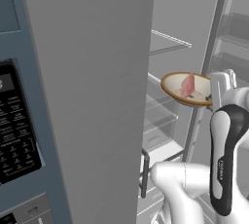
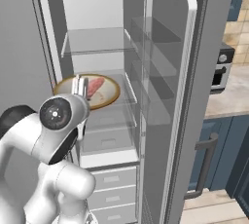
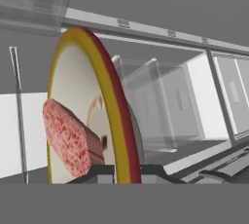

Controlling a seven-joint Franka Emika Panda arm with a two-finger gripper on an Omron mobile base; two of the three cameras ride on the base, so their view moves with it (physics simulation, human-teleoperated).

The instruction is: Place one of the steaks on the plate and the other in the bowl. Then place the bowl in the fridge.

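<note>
Gripper (image 3: 118, 173) clamps the bowl (image 1: 187, 89) by its rim, 1 finger on each side of the rim in the hand view. Bowl is held in the air at the open fridge (image 2: 104, 52), in front of its middle glass shelf (image 2: 119, 89), tilted. 1 steak (image 1: 187, 85) lies inside the bowl against the pale inner wall. Fridge door (image 2: 170, 96) stands open to the right; white drawers (image 2: 109, 181) sit below.

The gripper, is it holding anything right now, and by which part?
Yes. The gripper holds the bowl by its rim, one finger on each side of the edge, with a steak inside, in front of the open fridge.
</note>
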